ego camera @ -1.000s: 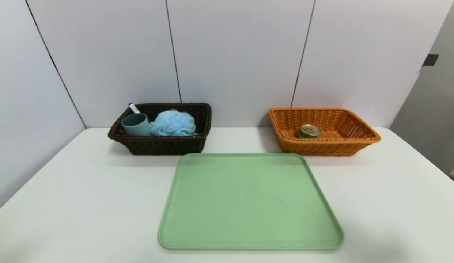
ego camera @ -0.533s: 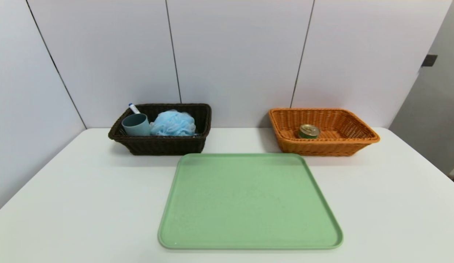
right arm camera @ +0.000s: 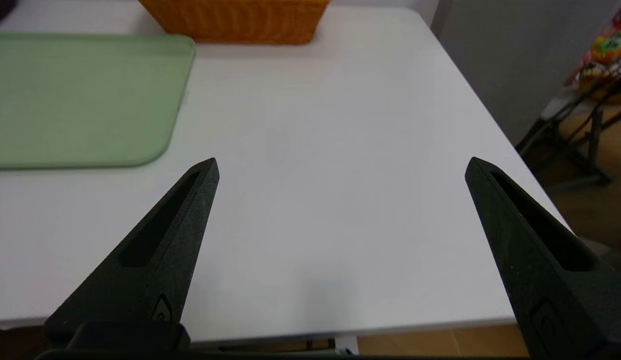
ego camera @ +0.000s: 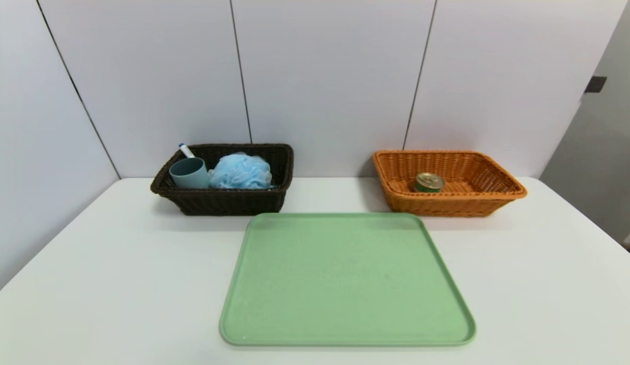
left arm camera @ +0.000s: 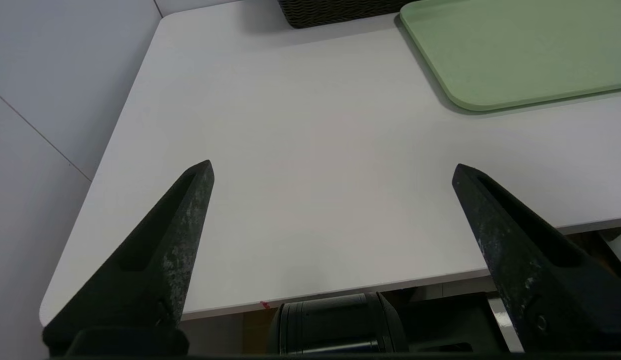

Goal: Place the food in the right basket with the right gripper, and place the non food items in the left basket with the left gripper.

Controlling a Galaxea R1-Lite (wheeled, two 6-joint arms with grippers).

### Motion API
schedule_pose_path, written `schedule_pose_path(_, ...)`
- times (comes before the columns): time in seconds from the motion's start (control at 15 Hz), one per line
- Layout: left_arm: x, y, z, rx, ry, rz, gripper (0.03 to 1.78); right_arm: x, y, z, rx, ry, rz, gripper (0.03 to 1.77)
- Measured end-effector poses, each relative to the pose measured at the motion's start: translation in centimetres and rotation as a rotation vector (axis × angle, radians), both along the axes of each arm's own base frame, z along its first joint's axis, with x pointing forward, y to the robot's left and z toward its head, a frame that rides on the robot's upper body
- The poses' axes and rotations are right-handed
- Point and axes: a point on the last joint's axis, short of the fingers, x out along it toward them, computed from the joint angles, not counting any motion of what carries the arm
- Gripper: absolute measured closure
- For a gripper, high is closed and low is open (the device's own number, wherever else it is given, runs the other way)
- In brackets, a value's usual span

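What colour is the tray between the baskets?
Light green; the tray shows best in the head view.

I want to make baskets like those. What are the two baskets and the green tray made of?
The dark brown basket and the orange basket look like woven wicker, maybe plastic strands: you can see crisscross ribs on the sides. The green tray looks like smooth, matte plastic, with a molded raised rim and rounded corners.
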Motion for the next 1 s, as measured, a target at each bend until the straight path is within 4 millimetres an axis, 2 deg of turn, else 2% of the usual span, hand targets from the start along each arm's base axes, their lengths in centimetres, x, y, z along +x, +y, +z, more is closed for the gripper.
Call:
schedule_pose_path(0.33, 3.8, 0.0, -1.4, -0.015, -0.127, 0.022, 0.12, 2.3, 0.3, -0.7, -0.012, -0.260, 0.122, 0.10)
schedule_pose_path(0.53, 6.3, 0.1, -2.8, -0.013, -0.246, 0.066, 0.12, 3.9, 0.3, -1.9, -0.023, -0.355, 0.144, 0.10)
schedule_pose_path(0.73, 7.9, 0.1, -4.3, -0.006, -0.376, 0.080, 0.12, 5.1, 0.3, -3.5, -0.069, -0.465, 0.143, 0.10)
schedule_pose_path(0.87, 8.4, 0.1, -5.3, -0.015, -0.395, 0.078, 0.12, 5.4, 0.3, -4.2, -0.087, -0.446, 0.142, 0.10)
schedule_pose_path(1.0, 8.8, 0.1, -6.5, -0.018, -0.294, 0.067, 0.12, 5.9, 0.4, -5.8, -0.078, -0.301, 0.147, 0.10)
